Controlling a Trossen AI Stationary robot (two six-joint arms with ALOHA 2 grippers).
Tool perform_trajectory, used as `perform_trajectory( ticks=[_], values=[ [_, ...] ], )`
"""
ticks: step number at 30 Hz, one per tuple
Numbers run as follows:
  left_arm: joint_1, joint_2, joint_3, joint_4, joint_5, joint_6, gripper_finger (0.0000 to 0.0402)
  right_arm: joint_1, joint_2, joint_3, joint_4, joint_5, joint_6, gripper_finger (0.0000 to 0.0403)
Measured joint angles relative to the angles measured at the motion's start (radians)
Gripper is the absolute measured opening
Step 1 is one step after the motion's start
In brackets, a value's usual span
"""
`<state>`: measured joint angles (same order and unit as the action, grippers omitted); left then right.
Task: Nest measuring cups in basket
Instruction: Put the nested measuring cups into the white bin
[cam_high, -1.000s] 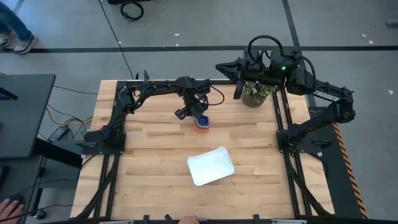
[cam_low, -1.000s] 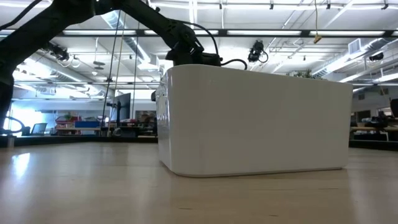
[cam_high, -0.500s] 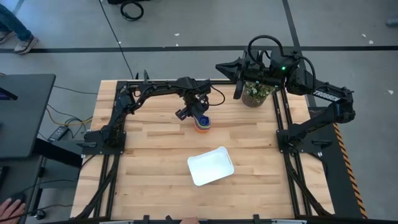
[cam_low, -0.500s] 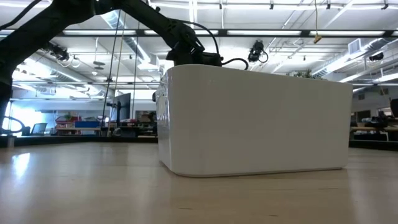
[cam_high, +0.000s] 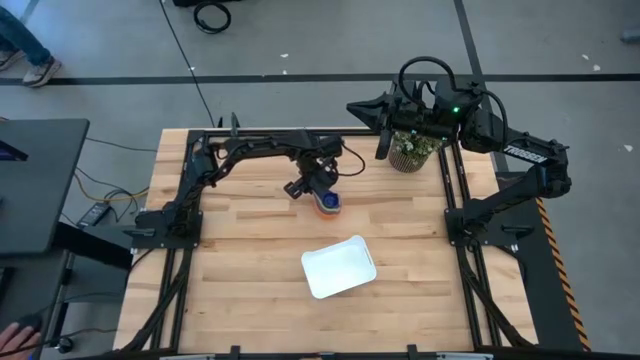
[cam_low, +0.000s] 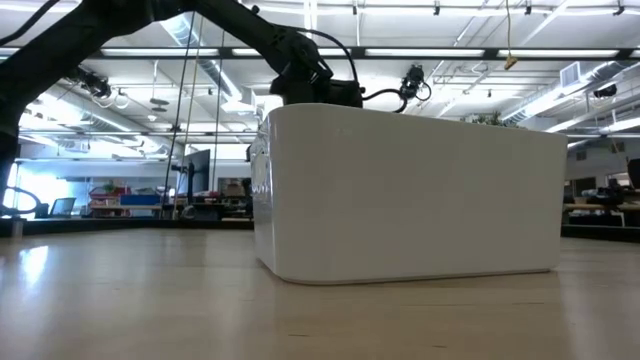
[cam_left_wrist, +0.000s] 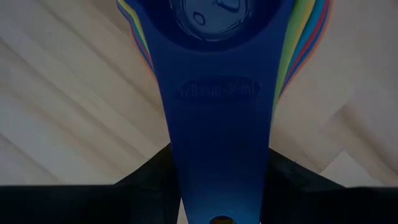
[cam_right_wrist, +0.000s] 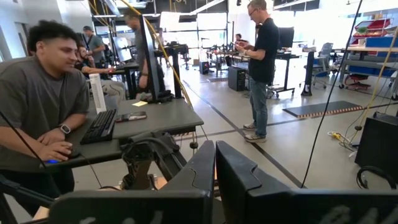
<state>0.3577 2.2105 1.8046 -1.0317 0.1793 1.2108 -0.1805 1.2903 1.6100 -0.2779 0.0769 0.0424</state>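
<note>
The left gripper (cam_high: 318, 190) is out over the far middle of the table (cam_high: 240, 260), its fingers pinching the flat handle of the bright blue cup (cam_left_wrist: 221, 112), the top one of the stack of measuring cups (cam_high: 329, 203). In the left wrist view the yellow, green, red and orange rims fan out under that blue cup, and bare wood lies on both sides of the handle. To the left of the gripper the table is open planks out to the arm's own frame rail. Nearer the front edge than the gripper, and a little to its right, sits the basket (cam_high: 339, 266), turned at an angle and well apart from the stack, with clear wood between them. In the low view its white wall (cam_low: 410, 195) hides the stack. Farther right, the right gripper (cam_high: 384, 140) is pressed together, parked by the far edge just beside the woven plant pot (cam_high: 412, 150), well apart from the left gripper.
</note>
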Motion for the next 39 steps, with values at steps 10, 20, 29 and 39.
perform_trajectory(
  ticks=[10,20,29,39],
  values=[
    [-0.011,-0.018,0.0,0.022,-0.02,-0.017,0.0155,0.0,0.0,0.0,0.0,0.0,0.0,0.0022],
    [-0.008,-0.027,0.0,0.017,-0.018,-0.022,0.0154,0.0,0.0,0.0,0.001,0.0,0.0,0.0022],
    [-0.008,-0.028,0.0,0.01,-0.01,-0.02,0.0154,0.0,0.0,0.0,0.003,0.0,0.0,0.0022],
    [-0.016,-0.029,0.0,0.016,-0.017,-0.036,0.0144,0.0,0.0,0.0,0.004,0.0,0.0,0.0022]
  ],
)
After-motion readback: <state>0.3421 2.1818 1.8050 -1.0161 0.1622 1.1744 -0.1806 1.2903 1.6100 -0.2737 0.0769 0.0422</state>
